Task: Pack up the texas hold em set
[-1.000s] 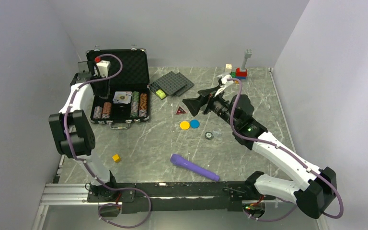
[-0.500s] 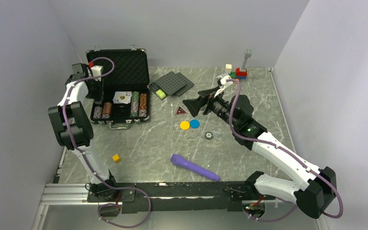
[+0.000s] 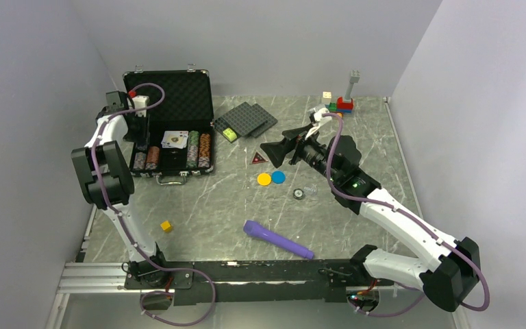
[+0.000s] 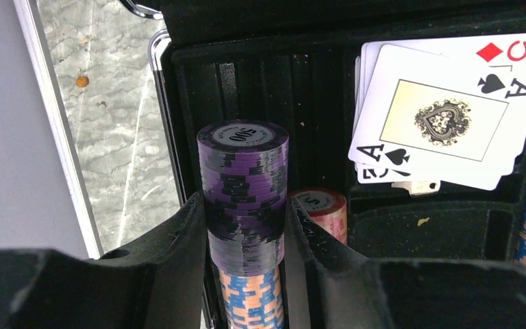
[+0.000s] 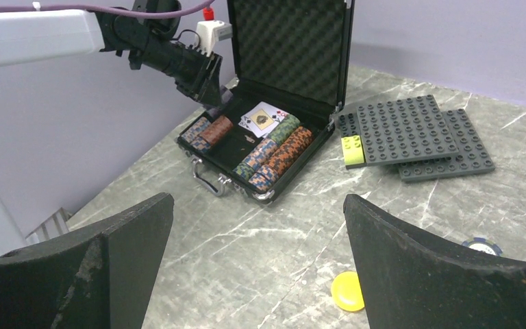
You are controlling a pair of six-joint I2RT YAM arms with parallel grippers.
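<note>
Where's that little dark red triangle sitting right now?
In the overhead view the dark red triangle lies on the table, right of the open case, between the grey studded plates and the yellow disc.

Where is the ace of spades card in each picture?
Top view: the white ace of spades playing card sits middle-left, inside the open black ribbed case.
Left wrist view: the card is at the upper right, to the right of the purple chip stack.
Right wrist view: the card is upper centre, below the case's foam lid.
Shared landmark: the case.
</note>
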